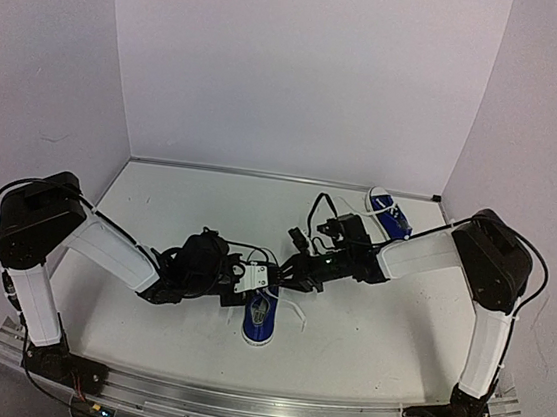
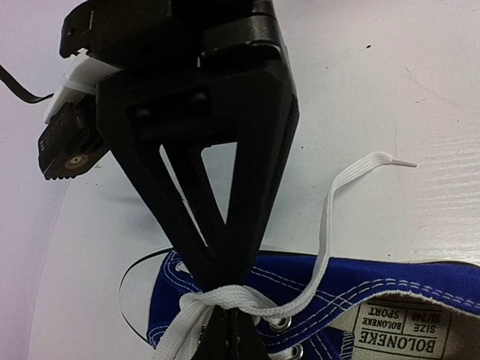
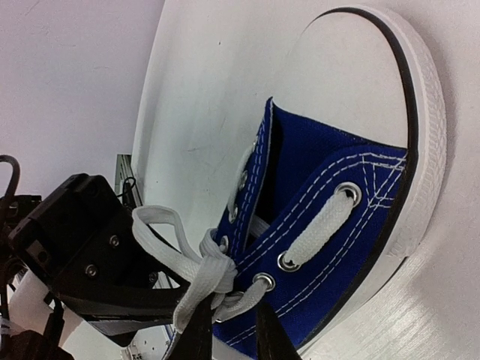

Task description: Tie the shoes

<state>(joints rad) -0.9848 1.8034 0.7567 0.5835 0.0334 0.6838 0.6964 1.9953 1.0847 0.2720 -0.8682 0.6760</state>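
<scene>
At shoe [image 2: 390, 277]: gripper [image 2: 229, 307] (left) pinches laces [image 2: 330, 225].

White table [image 1: 209, 201], blue shoe [image 1: 259, 319] on its sole at 6 o'clock of centre, its white lace [image 2: 364, 165] trailing onto the surface toward 3 o'clock, second shoe [image 1: 389, 213] at 2 o'clock, near the back wall

Overall: bright, even, diffuse; slight violet cast in top view.
Shadows: soft, faint, on table [image 1: 363, 349].
Glare: mild sheen on shoe toe cap [image 3: 352, 82], rt wrist view.
Focus: left gripper [image 2: 225, 296] near lens, sl. soft; lace [image 2: 330, 202] sharp.
Edges: wide-angle bend, both wrist views.
</scene>
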